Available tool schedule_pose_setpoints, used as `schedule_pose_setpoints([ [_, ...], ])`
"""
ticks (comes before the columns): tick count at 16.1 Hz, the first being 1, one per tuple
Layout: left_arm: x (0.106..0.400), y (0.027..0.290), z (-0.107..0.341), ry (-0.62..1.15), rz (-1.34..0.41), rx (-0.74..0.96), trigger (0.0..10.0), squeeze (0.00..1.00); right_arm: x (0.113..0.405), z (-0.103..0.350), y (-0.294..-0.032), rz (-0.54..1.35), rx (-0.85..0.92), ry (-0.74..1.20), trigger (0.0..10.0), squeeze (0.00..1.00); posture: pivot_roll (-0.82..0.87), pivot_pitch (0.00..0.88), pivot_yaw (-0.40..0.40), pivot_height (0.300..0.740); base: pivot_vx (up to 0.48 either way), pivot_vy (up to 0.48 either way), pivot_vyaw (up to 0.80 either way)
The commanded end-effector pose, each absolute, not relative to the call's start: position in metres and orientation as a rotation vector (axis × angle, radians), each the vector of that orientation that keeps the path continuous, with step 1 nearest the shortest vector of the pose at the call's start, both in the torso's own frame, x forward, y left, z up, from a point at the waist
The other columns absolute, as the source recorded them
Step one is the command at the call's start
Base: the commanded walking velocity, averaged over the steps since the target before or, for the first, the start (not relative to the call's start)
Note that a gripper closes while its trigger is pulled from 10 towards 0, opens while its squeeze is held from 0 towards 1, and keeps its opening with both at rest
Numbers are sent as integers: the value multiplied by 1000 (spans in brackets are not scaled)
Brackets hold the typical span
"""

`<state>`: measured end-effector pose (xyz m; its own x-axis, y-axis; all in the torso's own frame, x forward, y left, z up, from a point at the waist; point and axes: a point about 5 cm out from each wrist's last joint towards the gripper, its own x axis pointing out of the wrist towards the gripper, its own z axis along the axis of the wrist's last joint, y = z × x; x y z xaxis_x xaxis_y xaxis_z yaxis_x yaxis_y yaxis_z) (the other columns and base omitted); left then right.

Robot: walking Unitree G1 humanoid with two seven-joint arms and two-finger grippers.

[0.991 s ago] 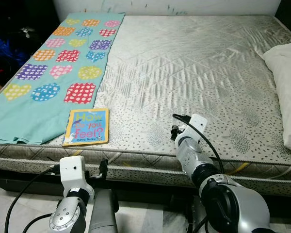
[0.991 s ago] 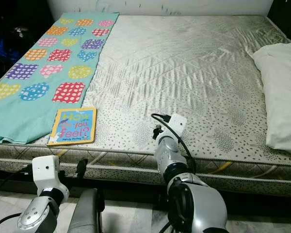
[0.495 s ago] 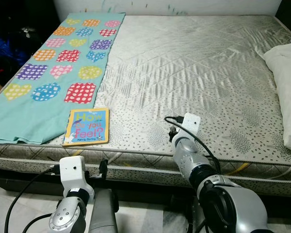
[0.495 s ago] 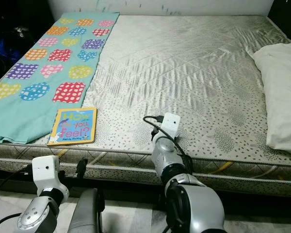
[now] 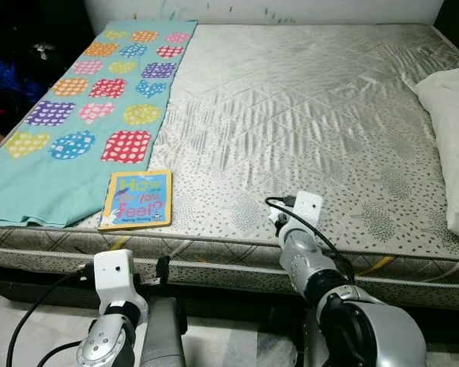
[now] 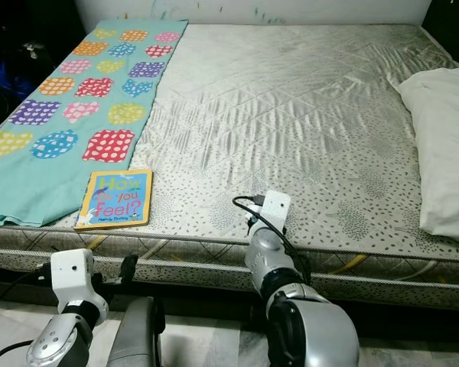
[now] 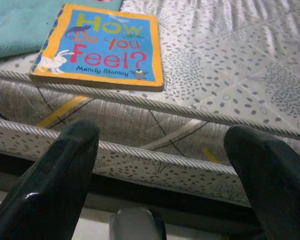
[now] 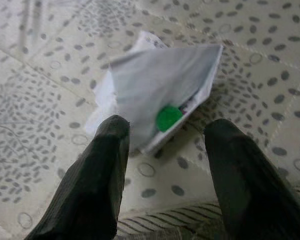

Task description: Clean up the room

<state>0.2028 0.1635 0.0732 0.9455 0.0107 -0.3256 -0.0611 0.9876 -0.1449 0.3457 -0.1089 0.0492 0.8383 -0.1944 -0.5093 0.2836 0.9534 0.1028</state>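
Grey-white crumpled paper [image 8: 155, 97] with a green dot is lying on the bed [image 5: 306, 115] near the front edge, and I'm hovering my right claw [image 8: 162, 165] just short of it, fingers spread wide either side. Left claw [image 7: 160, 180] is hanging low by the mattress edge, spread too, looking up at the kids' book [image 5: 136, 199] beside the teal blanket [image 5: 76, 115]. Pillow [image 5: 453, 145] sitting far right.

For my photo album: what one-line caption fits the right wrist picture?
Open right gripper poised over a crumpled white paper scrap with a green dot, lying on the speckled mattress.
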Motion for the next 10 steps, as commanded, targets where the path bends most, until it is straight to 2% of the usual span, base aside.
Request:
schedule_pose_setpoints([
  [1, 202, 166, 78, 322, 50, -135, 10000, 0, 343, 46, -107, -253, 168, 539, 10000, 0, 284, 75, 21, 555, 0, 0, 0],
  [3, 201, 167, 78, 322, 53, -133, 10000, 0, 343, 45, -108, -260, 161, 543, 10000, 0, 287, 79, 21, 555, 0, 0, 0],
  [4, 200, 168, 78, 324, 55, -132, 10000, 0, 342, 45, -108, -262, 156, 545, 3686, 0, 288, 81, 22, 555, 0, 0, 0],
  [5, 200, 168, 78, 326, 56, -132, 10000, 0, 342, 44, -108, -263, 151, 547, 1059, 0, 290, 83, 21, 555, 0, 0, 0],
  [6, 199, 168, 78, 327, 57, -132, 10000, 0, 341, 43, -108, -263, 146, 552, 1176, 0, 291, 82, 20, 555, 0, 0, 0],
  [7, 199, 168, 78, 328, 58, -132, 10000, 0, 340, 41, -108, -264, 134, 561, 0, 0, 295, 84, 19, 555, 0, 0, 0],
  [9, 198, 168, 78, 329, 59, -133, 10000, 0, 338, 40, -108, -265, 133, 568, 0, 0, 294, 85, 19, 555, 0, 0, 0],
  [10, 198, 168, 78, 331, 60, -133, 10000, 0, 337, 38, -107, -263, 133, 576, 353, 0, 293, 85, 20, 555, 0, 0, 0],
])
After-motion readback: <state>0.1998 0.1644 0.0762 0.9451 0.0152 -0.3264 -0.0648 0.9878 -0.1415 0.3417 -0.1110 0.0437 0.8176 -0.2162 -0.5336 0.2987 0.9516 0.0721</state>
